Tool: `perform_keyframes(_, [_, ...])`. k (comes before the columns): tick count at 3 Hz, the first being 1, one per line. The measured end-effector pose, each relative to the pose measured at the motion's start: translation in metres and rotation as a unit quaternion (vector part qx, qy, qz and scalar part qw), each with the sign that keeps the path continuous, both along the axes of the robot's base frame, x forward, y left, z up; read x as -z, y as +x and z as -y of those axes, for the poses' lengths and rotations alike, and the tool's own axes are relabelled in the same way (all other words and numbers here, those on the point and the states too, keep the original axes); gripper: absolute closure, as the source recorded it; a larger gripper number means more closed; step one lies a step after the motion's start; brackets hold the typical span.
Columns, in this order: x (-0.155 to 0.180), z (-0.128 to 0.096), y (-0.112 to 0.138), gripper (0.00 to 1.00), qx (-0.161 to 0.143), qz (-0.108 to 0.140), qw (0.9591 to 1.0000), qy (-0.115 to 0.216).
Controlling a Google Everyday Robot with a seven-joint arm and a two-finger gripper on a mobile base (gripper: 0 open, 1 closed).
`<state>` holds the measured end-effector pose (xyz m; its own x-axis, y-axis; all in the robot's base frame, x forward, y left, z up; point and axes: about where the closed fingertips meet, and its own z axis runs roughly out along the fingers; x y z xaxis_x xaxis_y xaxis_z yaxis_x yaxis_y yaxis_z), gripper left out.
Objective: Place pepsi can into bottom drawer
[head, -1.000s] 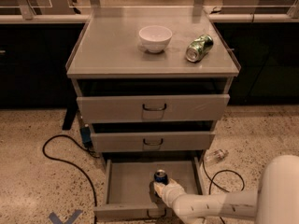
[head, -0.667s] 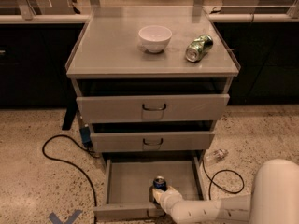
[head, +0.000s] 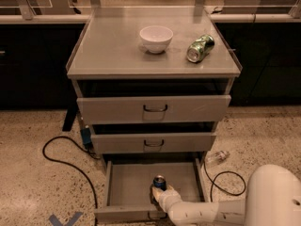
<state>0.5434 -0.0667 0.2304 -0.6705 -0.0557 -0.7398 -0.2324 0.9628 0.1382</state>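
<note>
The 3-drawer cabinet stands mid-view w/ all three drawers pulled out to some degree; the bottom drawer (head: 127,180) is out the furthest, its grey floor showing. The pepsi can (head: 159,181) stands upright inside that drawer, silver top up, toward the front & a bit right of centre, its base on the drawer floor as far as can be seen. The tool (head: 159,193) is down in the drawer right at the can, on the can's front side & touching or nearly touching it; whether it is clamped on the can or loose around it cannot be told from this view. The white arm (head: 207,213) reaches in over the drawer's front wall from the lower right, and the robot's rounded white body (head: 275,197) fills the bottom right corner. The middle drawer (head: 117,143) & top drawer (head: 117,109) are each out only a little, top one slightly more. On the worktop (head: 113,46) sit a white bowl (head: 156,38) near centre-back & a green and silver can (head: 200,48) lying on its side to the bowl's right, apart from it. On the speckled floor: a black cable (head: 61,161) curving left of the cabinet, a second cable loop (head: 228,182) on the right, and a clear bottle (head: 216,157) lying near the cabinet's right front corner.
</note>
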Motion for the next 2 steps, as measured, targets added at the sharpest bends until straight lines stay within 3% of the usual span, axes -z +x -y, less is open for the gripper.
perform_keyframes(1, [0.012,-0.011,0.048,1.0,0.043,0.061,0.9969,0.025])
perform_keyframes(2, [0.009,-0.006,0.062,1.0,0.043,0.081,0.9956,0.018])
